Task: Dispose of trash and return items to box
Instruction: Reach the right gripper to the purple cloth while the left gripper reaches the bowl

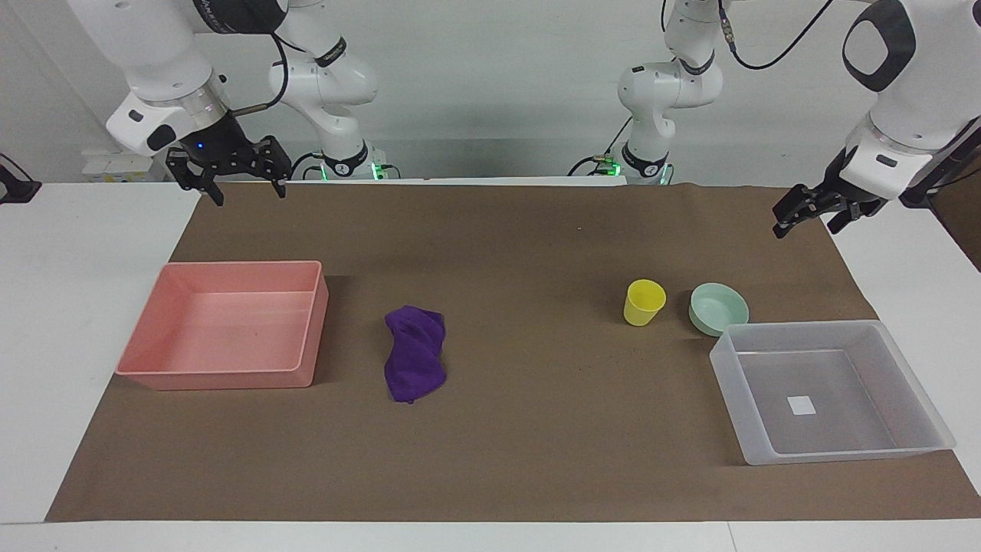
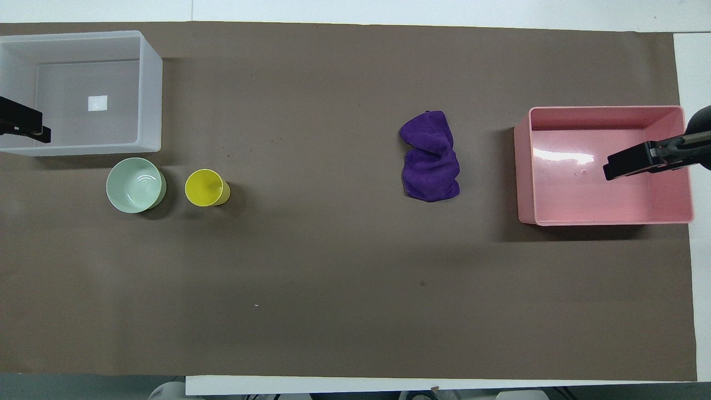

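Take the purple rag (image 1: 415, 363) as your reference point: it lies bunched on the brown mat (image 1: 536, 460), roughly midway along the table. The pink bin (image 1: 230, 326) sits toward the right arm's end from the rag, near it but apart. The yellow cup (image 1: 644, 302) stands upright toward the left arm's end from the rag, well apart from it, with the mint-green bowl (image 1: 719, 308) just beside the cup and the clear bin (image 1: 831, 391) beside the bowl, farther from the robots. Nothing has been sorted yet. The right gripper (image 1: 244, 188) hangs raised with its fingers spread and empty; the left gripper (image 1: 812, 211) hangs raised at the left arm's end and holds nothing, its fingers spread too. Expect these risks. The rag is soft and folded, so a shallow pinch is likely to lift one fold only and let the rest drag or drop short of the pink bin. The cup is light and tall; an off-centre approach can tip it into the bowl. The bowl's shallow sloped wall can slip from the fingers. Confusing the two bins would misplace every object.
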`<state>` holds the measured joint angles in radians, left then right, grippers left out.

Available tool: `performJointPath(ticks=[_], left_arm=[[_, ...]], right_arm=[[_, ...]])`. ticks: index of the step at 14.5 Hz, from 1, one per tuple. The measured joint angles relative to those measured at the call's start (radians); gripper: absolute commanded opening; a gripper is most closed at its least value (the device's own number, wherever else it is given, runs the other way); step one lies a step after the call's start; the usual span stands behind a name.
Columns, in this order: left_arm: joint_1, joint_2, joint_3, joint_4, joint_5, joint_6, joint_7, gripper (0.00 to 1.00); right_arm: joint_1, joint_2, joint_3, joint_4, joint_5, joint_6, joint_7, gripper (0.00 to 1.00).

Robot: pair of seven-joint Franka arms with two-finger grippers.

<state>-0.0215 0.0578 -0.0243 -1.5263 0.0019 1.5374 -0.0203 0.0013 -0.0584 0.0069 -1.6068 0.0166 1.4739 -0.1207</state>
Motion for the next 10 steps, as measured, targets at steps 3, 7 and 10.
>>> performJointPath(ticks=[3,7,10], left_arm=[[0.000,0.000,0.000,-0.001,0.000,0.000,0.000,1.00],[0.000,-0.006,0.001,-0.030,0.000,0.015,-0.003,1.00],[0.001,-0.077,0.006,-0.242,0.001,0.224,-0.057,1.00]], right_arm=[[0.000,0.000,0.000,-0.003,0.000,0.013,0.019,1.00],[0.072,0.031,0.002,-0.049,0.044,0.127,0.049,1.00],[0.149,0.137,0.004,-0.068,0.045,0.261,0.091,1.00]])
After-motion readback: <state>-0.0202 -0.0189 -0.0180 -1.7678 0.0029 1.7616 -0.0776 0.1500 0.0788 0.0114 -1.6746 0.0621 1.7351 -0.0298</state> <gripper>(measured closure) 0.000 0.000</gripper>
